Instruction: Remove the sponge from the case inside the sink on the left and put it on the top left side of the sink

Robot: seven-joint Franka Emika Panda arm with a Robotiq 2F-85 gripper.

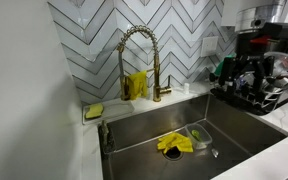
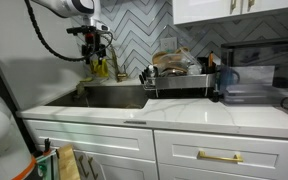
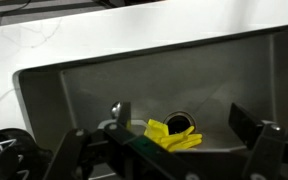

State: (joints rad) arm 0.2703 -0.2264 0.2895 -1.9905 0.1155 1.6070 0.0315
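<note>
A yellow-green sponge lies on the ledge at the top left corner of the sink, left of the gold faucet. A small metal case hangs on the sink's left inner wall. My gripper hovers above the sink near the faucet. In the wrist view my gripper is open, its fingers spread wide with nothing between them. The gripper is at the top right in the exterior view facing the faucet.
A yellow glove lies on the sink floor by the drain, next to a small dish with something green. More yellow gloves hang on the faucet. A dish rack stands on the counter beside the sink.
</note>
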